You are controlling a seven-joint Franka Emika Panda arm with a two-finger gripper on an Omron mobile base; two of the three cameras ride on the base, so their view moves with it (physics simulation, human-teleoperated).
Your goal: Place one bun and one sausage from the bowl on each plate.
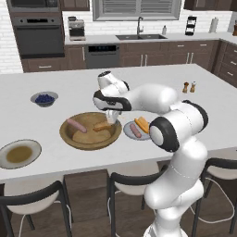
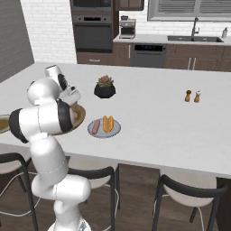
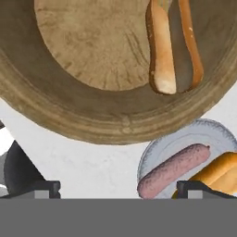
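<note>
Below my gripper (image 1: pixel 111 118) the bowl (image 1: pixel 69 136) is tan-brown wood with streaked grain and a paler floor. The bun (image 3: pixel 162 51) in it is golden-orange with a cream tip; the sausage (image 1: pixel 76 125) beyond it is dusty pink. Beside my fingers the plate (image 3: pixel 194 134) is pale grey-blue, carrying a mottled pink sausage (image 3: pixel 173 170) and an orange-yellow bun (image 3: pixel 220 172). The counter (image 1: pixel 55 88) is white.

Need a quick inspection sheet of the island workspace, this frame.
Surface: white island counter.
Job's things: wooden bowl holds one sausage and one bun; grey plate already has a sausage and a bun; second plate has none.
Clutter: bowl of berries, potted plant, salt and pepper shakers.
Grippers: gripper over the bowl, fingers apart, holding nothing.
Cables: nothing seen.
Surroundings: stools, oven, sink.
</note>
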